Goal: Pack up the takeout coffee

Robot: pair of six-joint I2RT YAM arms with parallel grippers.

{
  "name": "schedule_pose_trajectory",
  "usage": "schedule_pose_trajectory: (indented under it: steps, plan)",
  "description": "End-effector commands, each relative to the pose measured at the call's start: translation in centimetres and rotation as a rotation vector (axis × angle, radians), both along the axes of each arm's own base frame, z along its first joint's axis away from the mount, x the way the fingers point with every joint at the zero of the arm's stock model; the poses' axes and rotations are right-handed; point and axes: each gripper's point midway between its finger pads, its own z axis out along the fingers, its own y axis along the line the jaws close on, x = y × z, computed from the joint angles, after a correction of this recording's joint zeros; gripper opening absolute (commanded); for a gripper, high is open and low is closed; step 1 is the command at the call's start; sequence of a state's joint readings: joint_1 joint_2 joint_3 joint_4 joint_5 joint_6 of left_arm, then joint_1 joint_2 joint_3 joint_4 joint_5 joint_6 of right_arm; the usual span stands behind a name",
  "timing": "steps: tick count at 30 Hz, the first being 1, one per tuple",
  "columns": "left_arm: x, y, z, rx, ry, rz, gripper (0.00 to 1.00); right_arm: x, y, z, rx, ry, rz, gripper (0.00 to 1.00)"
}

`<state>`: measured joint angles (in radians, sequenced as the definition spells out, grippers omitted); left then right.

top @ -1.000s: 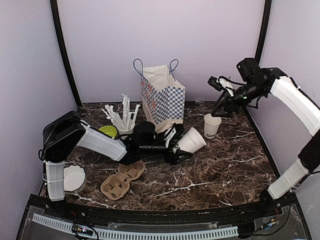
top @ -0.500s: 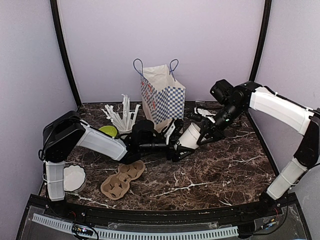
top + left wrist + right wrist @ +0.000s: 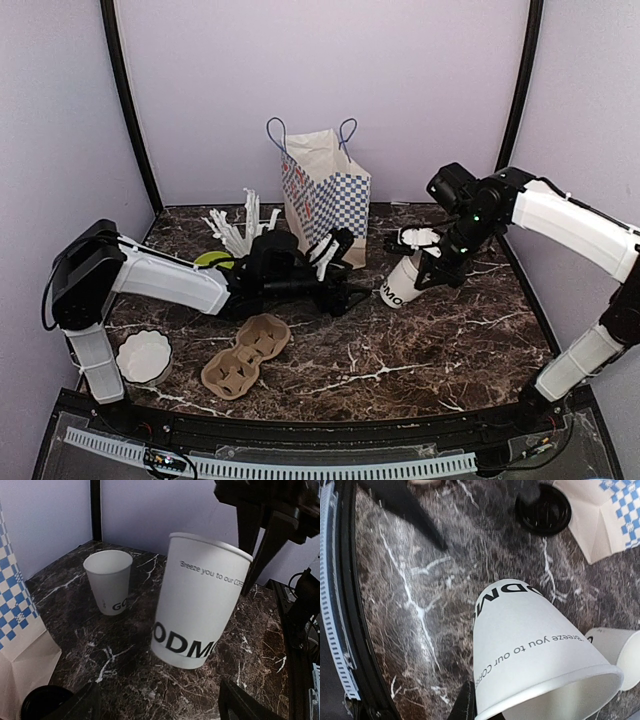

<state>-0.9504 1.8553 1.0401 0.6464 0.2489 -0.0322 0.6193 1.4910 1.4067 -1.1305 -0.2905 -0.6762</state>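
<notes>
Right gripper [image 3: 430, 268] pinched shut on the thin rim of a tapered, matte white paper cup [image 3: 402, 283] tilted open-topped above the veined dark marble table [image 3: 450, 340]; left gripper [image 3: 342, 272] gapes wide beside it; second cup [image 3: 107, 581] upright nearby.

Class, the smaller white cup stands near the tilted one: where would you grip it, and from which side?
Probably the rim of the smaller cup, from above, one of the jaws inside: it stands upright and lidless, its wall tapering downward.
</notes>
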Motion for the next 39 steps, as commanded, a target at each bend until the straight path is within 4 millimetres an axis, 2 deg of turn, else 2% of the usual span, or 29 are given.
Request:
schedule_pose_trajectory:
  steps: [1, 2, 6, 9, 10, 11, 12, 13, 14, 15, 16, 17, 18, 20, 27, 29, 31, 35, 39]
  plan:
    - [2.1, 4.2, -1.2, 0.239, 0.042, 0.177, 0.80, -1.0, -2.4, -2.9, -0.206, -0.068, 0.028, 0.00]
    - [2.6, 4.3, -0.8, 0.247, 0.047, 0.191, 0.78, -1.4, -2.0, -3.4, -0.218, -0.067, 0.044, 0.00]
    - [4.0, 6.2, -1.6, 0.311, 0.138, 0.311, 0.70, -2.9, -0.1, -4.9, -0.266, -0.085, 0.123, 0.00]
    - [5.8, 7.4, -2.1, 0.341, 0.221, 0.430, 0.62, -3.1, 0.6, -6.0, -0.335, -0.122, 0.163, 0.00]
    - [6.1, 8.0, -3.0, 0.373, 0.248, 0.453, 0.61, -3.2, 0.8, -6.3, -0.353, -0.135, 0.176, 0.00]
    - [6.8, 7.9, -2.2, 0.355, 0.255, 0.482, 0.60, -3.2, 1.0, -6.7, -0.368, -0.150, 0.185, 0.00]
    - [7.1, 8.3, -3.1, 0.385, 0.274, 0.498, 0.60, -3.3, 1.2, -7.0, -0.382, -0.164, 0.193, 0.00]
    - [7.8, 8.1, -2.4, 0.374, 0.270, 0.516, 0.59, -3.3, 1.4, -7.4, -0.393, -0.172, 0.199, 0.00]
    - [8.1, 8.5, -3.5, 0.412, 0.290, 0.531, 0.59, -3.5, 1.6, -7.6, -0.402, -0.173, 0.209, 0.00]
    - [8.8, 8.3, -2.8, 0.403, 0.290, 0.550, 0.59, -3.5, 1.8, -7.8, -0.409, -0.175, 0.215, 0.00]
    - [9.1, 8.7, -4.1, 0.437, 0.314, 0.565, 0.59, -3.6, 1.9, -8.0, -0.412, -0.175, 0.220, 0.00]
    - [9.7, 8.6, -3.6, 0.432, 0.311, 0.580, 0.58, -3.8, 2.2, -8.1, -0.412, -0.176, 0.228, 0.00]
    - [10.0, 8.9, -4.6, 0.458, 0.327, 0.596, 0.58, -3.9, 2.4, -8.3, -0.412, -0.178, 0.234, 0.00]
    - [10.8, 9.2, -4.9, 0.472, 0.323, 0.627, 0.58, -4.0, 2.7, -8.4, -0.415, -0.180, 0.242, 0.00]
    - [11.7, 10.3, -7.4, 0.543, 0.360, 0.678, 0.52, -4.8, 2.8, -8.9, -0.426, -0.154, 0.264, 0.03]
    - [11.7, 10.5, -7.9, 0.540, 0.373, 0.677, 0.52, -5.0, 2.8, -9.0, -0.428, -0.150, 0.269, 0.08]
    - [11.8, 10.5, -8.2, 0.527, 0.387, 0.674, 0.52, -5.1, 3.0, -8.8, -0.416, -0.147, 0.269, 0.20]
    - [11.9, 10.2, -8.9, 0.524, 0.407, 0.666, 0.50, -5.2, 3.8, -6.5, -0.354, -0.154, 0.254, 0.33]
    - [11.7, 9.7, -9.5, 0.518, 0.433, 0.646, 0.48, -5.6, 4.0, -3.6, -0.282, -0.157, 0.258, 0.39]
